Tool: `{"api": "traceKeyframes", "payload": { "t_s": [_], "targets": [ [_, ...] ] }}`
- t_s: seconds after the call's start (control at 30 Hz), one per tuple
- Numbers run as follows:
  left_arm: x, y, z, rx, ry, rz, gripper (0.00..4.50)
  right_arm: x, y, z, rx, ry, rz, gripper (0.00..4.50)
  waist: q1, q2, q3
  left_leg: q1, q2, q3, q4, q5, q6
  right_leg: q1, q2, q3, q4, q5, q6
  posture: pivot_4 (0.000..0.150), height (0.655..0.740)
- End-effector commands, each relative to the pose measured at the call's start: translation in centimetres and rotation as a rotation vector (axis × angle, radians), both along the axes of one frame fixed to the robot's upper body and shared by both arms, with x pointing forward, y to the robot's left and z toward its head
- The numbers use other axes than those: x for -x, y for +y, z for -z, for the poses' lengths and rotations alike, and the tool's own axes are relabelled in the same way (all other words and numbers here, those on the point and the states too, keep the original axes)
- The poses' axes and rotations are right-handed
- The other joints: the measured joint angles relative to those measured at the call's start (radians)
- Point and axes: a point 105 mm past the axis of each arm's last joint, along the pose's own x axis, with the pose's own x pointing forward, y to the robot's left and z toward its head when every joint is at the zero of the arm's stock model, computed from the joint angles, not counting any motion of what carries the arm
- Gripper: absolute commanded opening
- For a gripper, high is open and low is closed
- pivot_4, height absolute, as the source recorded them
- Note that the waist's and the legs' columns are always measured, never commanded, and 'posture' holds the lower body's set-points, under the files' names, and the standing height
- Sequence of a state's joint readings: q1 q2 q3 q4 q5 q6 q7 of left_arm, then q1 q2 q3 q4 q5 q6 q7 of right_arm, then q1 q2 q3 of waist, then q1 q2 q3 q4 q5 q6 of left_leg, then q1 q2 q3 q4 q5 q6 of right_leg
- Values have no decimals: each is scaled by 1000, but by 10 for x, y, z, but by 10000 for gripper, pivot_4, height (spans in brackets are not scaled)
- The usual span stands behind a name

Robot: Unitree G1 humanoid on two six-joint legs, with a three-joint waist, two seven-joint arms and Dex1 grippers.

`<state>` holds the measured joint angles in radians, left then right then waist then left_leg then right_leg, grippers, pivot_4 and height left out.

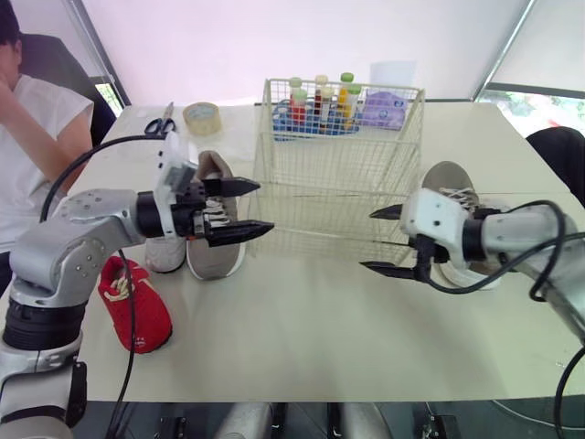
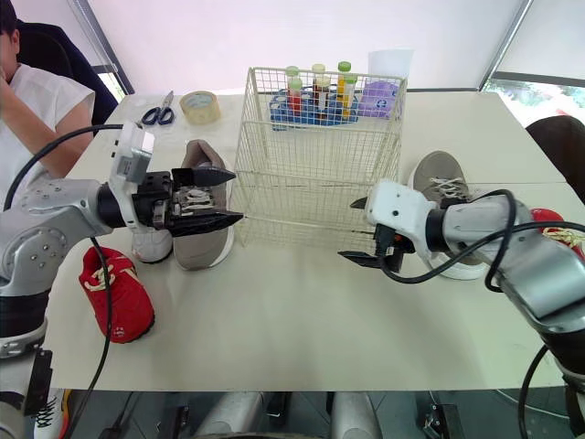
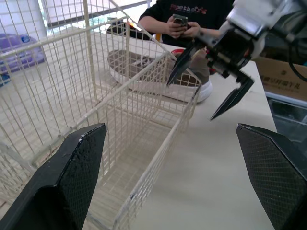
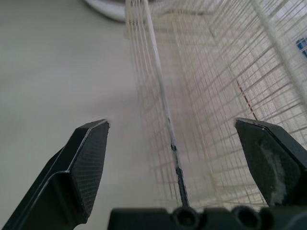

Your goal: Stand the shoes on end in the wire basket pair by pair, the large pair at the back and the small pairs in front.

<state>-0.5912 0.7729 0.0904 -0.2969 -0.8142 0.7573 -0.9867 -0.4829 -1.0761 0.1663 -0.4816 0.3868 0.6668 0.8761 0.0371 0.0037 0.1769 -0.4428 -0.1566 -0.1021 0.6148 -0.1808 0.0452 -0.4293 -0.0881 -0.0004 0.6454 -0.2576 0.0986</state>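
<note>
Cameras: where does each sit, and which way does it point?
Left eye view: head, facing forward and down at the wire basket; left gripper and right gripper show.
Right eye view: same head, same scene, slightly offset.
Left wrist view: looks along its open fingers across the basket to the right gripper.
Right wrist view: looks along its open fingers at the basket's corner.
Shared: both wrist views show the basket.

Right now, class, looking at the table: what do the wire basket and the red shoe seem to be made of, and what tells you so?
Wire basket: thin metal wire, cream finish, probably painted or coated; the see-through grid of straight rods shows it.
Red shoe: likely fabric or suede-like upper, matt with no shine; the exact material is unclear.
</note>
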Motion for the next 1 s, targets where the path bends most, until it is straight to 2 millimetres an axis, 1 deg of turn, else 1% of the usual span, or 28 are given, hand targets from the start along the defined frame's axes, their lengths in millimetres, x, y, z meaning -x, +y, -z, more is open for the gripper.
{"api": "traceKeyframes", "payload": {
  "t_s": [0.03, 0.17, 0.2, 0.23, 0.3, 0.33, 0.37, 0.47, 0.5, 0.8, 1.0],
  "targets": [
    [3, -3, -11, -5, -59, -6, 44039, -6, 0, -1, 42, -33, -9, 45000, 0, 0, 0, 0, 0, 0, 0, 0, 0, 0, 0, 0, 0, 0, 0, 1500, 7400],
    [2, -5, -13, -4, -66, -14, 44039, -10, -3, 6, 73, -21, -11, 45000, 0, 0, 0, 0, 0, 0, 0, 0, -1, 0, 0, 0, 1, 1, 2, 1500, 7400],
    [2, -5, -13, -5, -69, -19, 45000, -11, -3, 7, 83, -24, -19, 39395, 0, 0, 0, 1, 0, 0, 0, 0, -1, 0, 0, 0, 1, 1, 2, 1500, 7400],
    [2, -5, -14, -6, -74, -23, 45000, -12, -2, 8, 82, -26, -27, 37620, 0, 0, 0, 1, 0, 0, 0, 0, -1, 0, 0, 0, 1, 1, 1, 1500, 7400],
    [1, -5, -15, -7, -80, -29, 45000, -12, 1, 6, 79, -34, -49, 27146, 0, 0, 0, 1, 0, 0, 1, 0, -1, 1, 0, 0, 1, 1, 1, 1500, 7400],
    [1, -5, -15, -7, -82, -31, 45000, -12, 1, 5, 81, -39, -59, 23151, 0, 0, 0, 1, 0, 0, 1, 0, -1, 1, 0, 0, 1, 1, 2, 1500, 7400],
    [1, -5, -15, -7, -84, -32, 45000, -12, 2, 4, 87, -47, -70, 17342, 0, 0, 0, 1, 0, 0, 1, 0, -1, 1, 1, 0, 1, 1, 2, 1500, 7400],
    [0, -5, -16, -9, -91, -37, 45000, -12, 2, 2, 111, -69, -96, 2419, 0, 0, 0, 1, 0, 0, 1, 1, -1, 0, 1, 0, 2, 2, 3, 1500, 7400],
    [-1, -5, -17, -10, -95, -38, 45000, -12, 2, 1, 117, -75, -107, 1103, 0, 0, 0, 1, 0, 0, 1, 1, -1, 0, 1, 0, 2, 2, 3, 1500, 7400],
    [-6, -5, -19, -12, -111, -40, 45000, -12, -7, -10, 201, -123, -180, 1103, 0, 0, 0, 1, 0, 0, 1, 1, -1, 0, 1, 0, 2, 2, 3, 1500, 7400],
    [-7, -5, -20, -13, -116, -38, 45000, -4, -9, -13, 204, -94, -246, 1103, 0, 0, 0, 1, 0, 0, 0, 1, -1, 0, 1, 0, 2, 2, 3, 1500, 7400]
  ]
}}
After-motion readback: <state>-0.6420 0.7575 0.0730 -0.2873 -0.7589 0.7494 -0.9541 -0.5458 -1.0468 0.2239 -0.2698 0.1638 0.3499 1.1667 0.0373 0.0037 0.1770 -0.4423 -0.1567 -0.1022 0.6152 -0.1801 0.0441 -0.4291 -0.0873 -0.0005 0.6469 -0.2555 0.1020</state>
